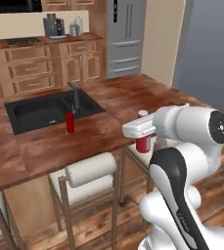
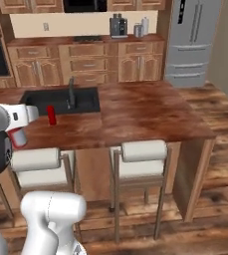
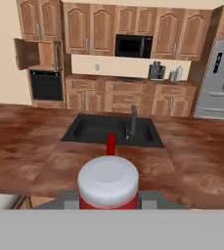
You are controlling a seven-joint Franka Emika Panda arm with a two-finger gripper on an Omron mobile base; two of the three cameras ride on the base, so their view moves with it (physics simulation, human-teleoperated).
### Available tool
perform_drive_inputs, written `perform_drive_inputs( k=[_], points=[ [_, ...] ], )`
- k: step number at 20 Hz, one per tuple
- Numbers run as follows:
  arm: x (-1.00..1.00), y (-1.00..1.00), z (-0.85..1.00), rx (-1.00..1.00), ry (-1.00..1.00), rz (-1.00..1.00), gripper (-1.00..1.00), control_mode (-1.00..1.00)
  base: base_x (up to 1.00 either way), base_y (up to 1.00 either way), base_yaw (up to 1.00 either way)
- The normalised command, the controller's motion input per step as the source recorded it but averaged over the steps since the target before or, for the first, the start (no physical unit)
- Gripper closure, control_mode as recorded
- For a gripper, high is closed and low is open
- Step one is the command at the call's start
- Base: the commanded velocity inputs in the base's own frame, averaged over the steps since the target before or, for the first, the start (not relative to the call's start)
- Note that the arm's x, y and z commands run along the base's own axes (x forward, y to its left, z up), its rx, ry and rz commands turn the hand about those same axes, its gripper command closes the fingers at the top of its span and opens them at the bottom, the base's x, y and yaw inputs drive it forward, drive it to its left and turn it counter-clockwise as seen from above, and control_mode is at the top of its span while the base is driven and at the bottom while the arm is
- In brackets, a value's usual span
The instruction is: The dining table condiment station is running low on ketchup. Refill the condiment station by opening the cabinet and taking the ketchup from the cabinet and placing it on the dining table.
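While it hangs upright, cap up and long axis vertical, the ketchup (image 1: 143,141) shows a red body under a white cap. It sits inside the claw (image 3: 108,197), whose jaws are clamped on its sides, just off the near edge of the table (image 1: 128,97), above the stools (image 1: 90,172). Farther in, an all-red bottle (image 1: 70,122) stands beside the sink (image 1: 30,111).

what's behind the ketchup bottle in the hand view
Behind the ketchup held in the claw: the all-red bottle, mostly visible above the cap, then the sink and faucet.
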Motion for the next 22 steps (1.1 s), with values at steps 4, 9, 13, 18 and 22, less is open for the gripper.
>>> perform_drive_inputs(
  k=[4,9,13,18,22],
  points=[
    [0.0,0.0,0.0,0.0,0.0,0.0,1.0,1.0,0.5,-0.14,0.3],
    [0.0,0.0,0.0,0.0,0.0,0.0,1.0,1.0,0.43,-0.51,0.31],
    [0.0,0.0,0.0,0.0,0.0,0.0,1.0,1.0,0.53,-0.43,0.29],
    [0.0,0.0,0.0,0.0,0.0,0.0,1.0,1.0,0.33,-0.32,0.24],
    [0.0,0.0,0.0,0.0,0.0,0.0,1.0,1.0,0.38,-0.22,0.21]
  ],
)
